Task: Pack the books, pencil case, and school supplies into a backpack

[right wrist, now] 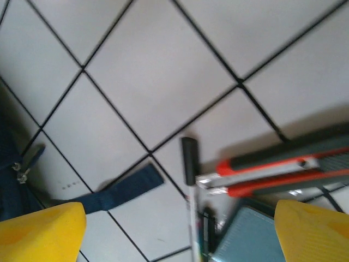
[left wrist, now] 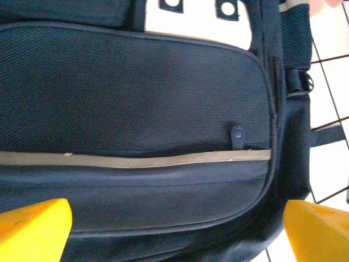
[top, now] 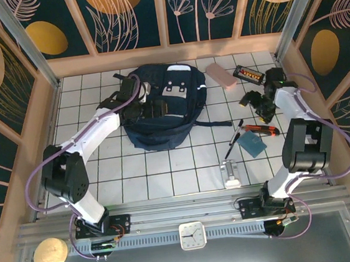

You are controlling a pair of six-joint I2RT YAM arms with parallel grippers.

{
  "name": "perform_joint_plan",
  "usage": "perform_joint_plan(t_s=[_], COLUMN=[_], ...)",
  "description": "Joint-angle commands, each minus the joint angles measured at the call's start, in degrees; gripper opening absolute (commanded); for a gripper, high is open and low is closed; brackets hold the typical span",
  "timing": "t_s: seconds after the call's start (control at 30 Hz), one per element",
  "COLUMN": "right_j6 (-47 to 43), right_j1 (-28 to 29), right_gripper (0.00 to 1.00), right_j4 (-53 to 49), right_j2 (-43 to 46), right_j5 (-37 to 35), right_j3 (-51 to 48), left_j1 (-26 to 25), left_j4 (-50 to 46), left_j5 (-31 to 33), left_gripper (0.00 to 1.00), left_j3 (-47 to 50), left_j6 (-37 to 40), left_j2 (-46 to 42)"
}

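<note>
Left fingers [left wrist: 32, 229] stand fully spread, holding nothing, just above the backpack [top: 183, 117] front pocket. We find the pink pencil case [top: 221, 75] lying near the backpack's right side on the bench [top: 166, 169]. Right fingers [right wrist: 313, 229] are spread wide and empty over the black pen [right wrist: 190, 164], orange-and-black tool [right wrist: 272, 169] and teal notebook [right wrist: 245, 234], which lie close together.

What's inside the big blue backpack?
The inside is hidden: the backpack is covered by its own fabric, and its front zip looks shut. The pink pencil case, teal notebook, black pen and orange tool lie outside on the table.
</note>
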State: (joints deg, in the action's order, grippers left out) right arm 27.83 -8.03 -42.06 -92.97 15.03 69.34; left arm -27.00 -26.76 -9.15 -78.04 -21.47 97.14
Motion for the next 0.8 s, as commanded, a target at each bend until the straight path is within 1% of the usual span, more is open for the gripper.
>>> perform_joint_plan(t_s=[0.0, 0.1, 0.2, 0.27, 0.3, 0.33, 0.37, 0.43, 0.53, 0.63, 0.7, 0.77], right_j6=[-0.99, -0.68, -0.12, 1.34, 2.12, 2.75, 3.07, 3.21, 3.15, 3.52, 3.81, 4.23], right_j1=[0.28, 5.66, 10.53, 12.38, 12.97, 13.37, 13.72, 14.55, 15.81, 17.6, 18.61, 19.55], right_gripper=[0.9, 0.9, 0.9, 0.9, 0.9, 0.9, 0.9, 0.9, 0.9, 0.9, 0.9, 0.9], right_j4=[1.93, 2.18, 2.29, 3.93, 4.9, 5.77, 6.38, 6.69, 6.46, 6.93, 7.29, 7.87], right_j2=[2.44, -0.01, -2.91, -3.95, -4.41, -4.67, -4.84, -5.2, -5.78, -5.9, -6.02, -6.22], right_j5=[5.92, 8.51, 8.87, 10.73, 11.74, 12.56, 13.1, 13.36, 13.44, 13.36, 13.28, 13.44], right_j3=[0.6, 3.52, 5.76, 5.71, 5.48, 5.37, 5.28, 5.53, 5.88, 5.77, 5.56, 5.09], left_j1=[-1.3, -4.23, -7.67, -9.08, -9.08, -9.16, -9.12, -9.03, -8.82, -8.84, -8.84, -8.85], left_j4=[0.25, -5.61, -8.83, -8.03, -7.21, -5.51, -3.64, 0.04, -2.18, 0.07, 2.01, 2.76], left_j5=[-0.86, 4.01, 12.01, 19.65, 21.25, 20.67, 20.25, 23.46, 27.48, 30.75, 31.65, 30.84], left_gripper=[0.99, 0.99, 0.99, 0.99, 0.97, 0.94, 0.94, 0.96, 0.96, 0.93, 0.91, 0.88], left_j3=[-4.55, -8.18, -7.43, -4.63, -2.65, -0.16, 2.16, 4.58, 2.28, 1.75, 1.22, 0.04], left_j6=[2.5, 13.23, 24.91, 30.55, 33.74, 38.05, 41.18, 43.95, 45.67, 46.66, 46.79, 47.05], left_j2=[2.84, 5.72, 7.25, 6.9, 6.2, 4.68, 3.17, 1.86, 5.88, 8.35, 9.4, 10.37])
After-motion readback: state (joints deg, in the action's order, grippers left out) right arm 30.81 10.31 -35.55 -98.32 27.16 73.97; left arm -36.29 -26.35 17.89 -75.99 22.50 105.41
